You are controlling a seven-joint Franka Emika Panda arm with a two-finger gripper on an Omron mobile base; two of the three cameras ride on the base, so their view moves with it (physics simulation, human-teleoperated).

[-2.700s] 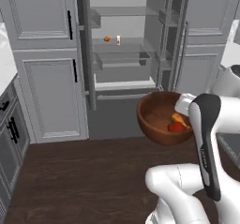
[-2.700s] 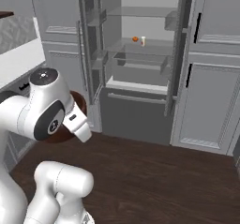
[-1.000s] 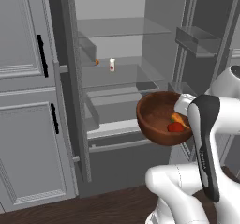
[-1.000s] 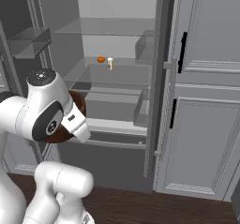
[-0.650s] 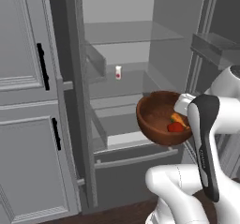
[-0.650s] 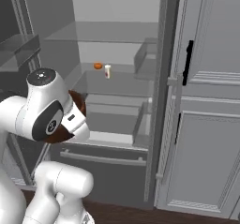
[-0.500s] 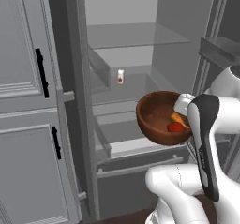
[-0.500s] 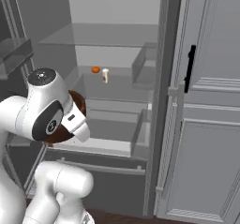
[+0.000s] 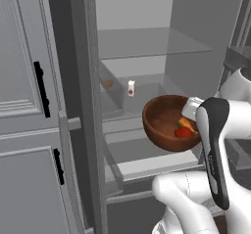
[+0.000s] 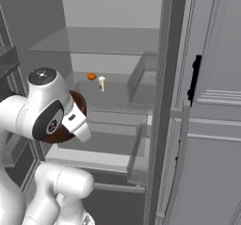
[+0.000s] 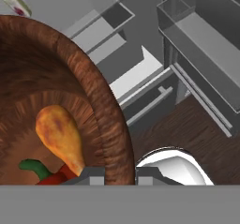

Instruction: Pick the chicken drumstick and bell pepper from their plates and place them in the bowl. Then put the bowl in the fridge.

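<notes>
The reddish-brown wooden bowl [image 9: 164, 125] hangs in the air in front of the open fridge [image 9: 147, 42], level with its lower glass shelf. My gripper [image 9: 189, 114] is shut on the bowl's near rim. In the hand view the rim of the bowl [image 11: 47, 78] runs between the two tips of my gripper [image 11: 117, 176]. The chicken drumstick [image 11: 61, 136] and the red bell pepper [image 11: 56, 178] lie inside the bowl, as the left base view shows for the drumstick [image 9: 186, 125] and the pepper [image 9: 183, 132]. From the right, my arm covers most of the bowl [image 10: 77, 104]. The plates are out of view.
A small white bottle [image 9: 131, 87] and an orange item [image 9: 108, 83] stand on the fridge shelf. Grey cabinet doors with black handles [image 9: 41, 88] flank the fridge on the left and another black handle [image 10: 195, 78] on the right. A shut drawer [image 9: 157, 164] sits under the bowl.
The whole picture has grown: the base has driven closer to the fridge. The bowl stays held in the same place against the arm.
</notes>
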